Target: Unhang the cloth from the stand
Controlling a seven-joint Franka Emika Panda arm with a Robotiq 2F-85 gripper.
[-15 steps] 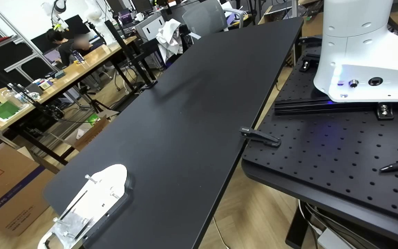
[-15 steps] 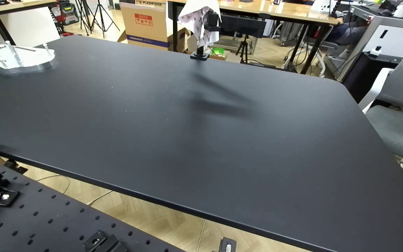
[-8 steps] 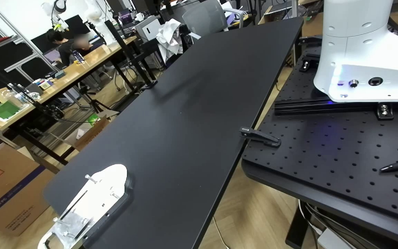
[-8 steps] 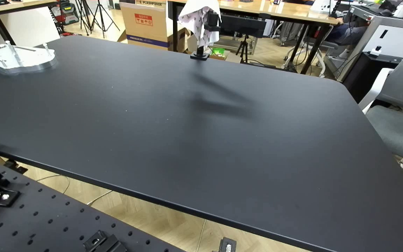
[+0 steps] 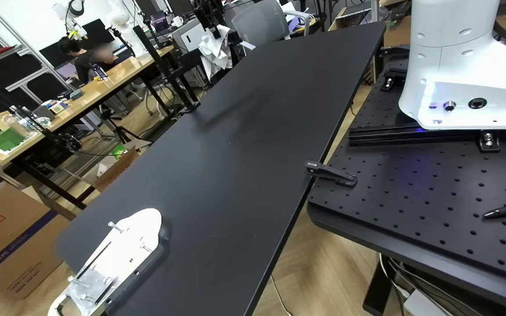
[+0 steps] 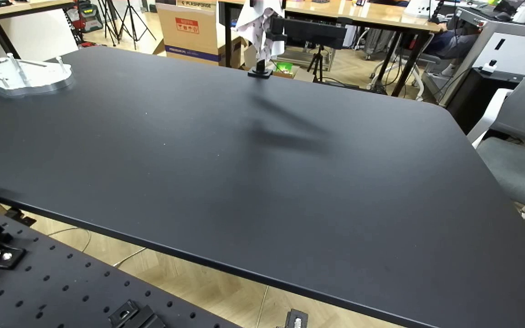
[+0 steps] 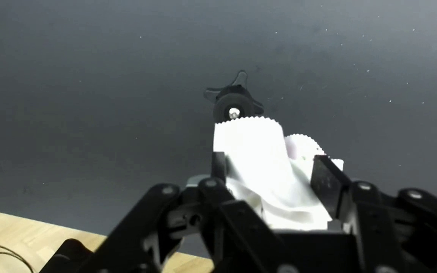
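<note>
The white cloth hangs in folds over the black stand, in both exterior views [image 5: 214,57] [image 6: 260,29]. The stand's base [image 6: 260,73] sits at the table's far edge, and its round black knob [image 7: 233,96] shows in the wrist view. My gripper [image 7: 272,168] is open, with one finger on each side of the upper cloth [image 7: 256,148]. In an exterior view only the fingertips [image 6: 268,4] show at the top edge, straddling the cloth. The gripper is partly visible above the cloth in an exterior view [image 5: 211,24]. The stand's part under the cloth is hidden.
A white rigid board with upright pegs [image 5: 117,259] lies at one end of the black table [image 6: 198,182]. The stand's dark bar [image 6: 312,33] sticks out beside the cloth. A grey chair [image 6: 522,132] stands beside the table.
My gripper has come down onto the cloth. Its fingertips now show around the cloth's top, where none showed before. The cloth's upper part is slightly narrower and shifted.
</note>
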